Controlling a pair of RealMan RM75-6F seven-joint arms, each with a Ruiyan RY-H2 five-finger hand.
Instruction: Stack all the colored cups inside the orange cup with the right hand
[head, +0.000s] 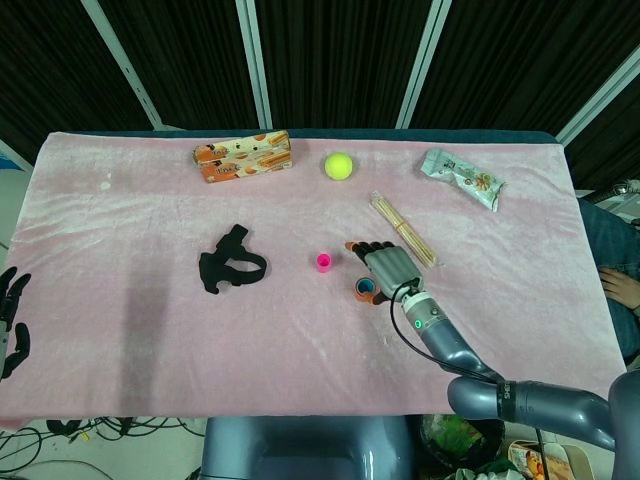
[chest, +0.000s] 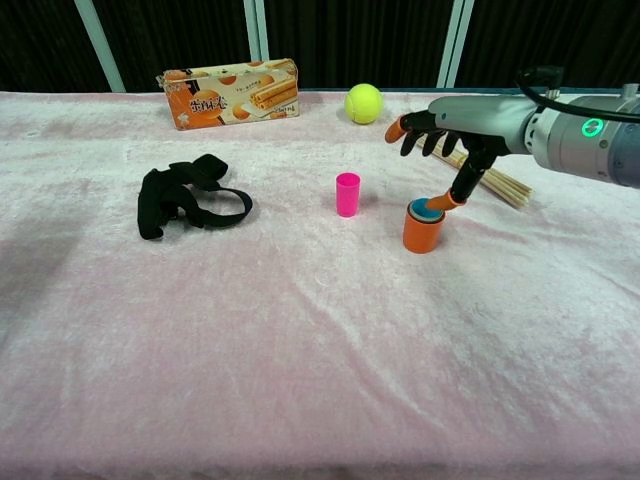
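Upright, blue cup inside orange cup

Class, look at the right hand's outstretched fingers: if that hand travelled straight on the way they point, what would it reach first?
Probably nothing nearby. The right hand points its fingers leftward above the cloth, passing behind the pink cup and short of the tennis ball; depth is uncertain.

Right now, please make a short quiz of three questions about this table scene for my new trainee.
1. True or false: the blue cup sits inside the orange cup.
2. Which cup stands alone, unstacked? A) pink B) green C) yellow
3. What round thing lies beside the snack box?

Key:
1. True; only its rim shows, with one finger of the right hand on it.
2. A, the pink cup.
3. The tennis ball.
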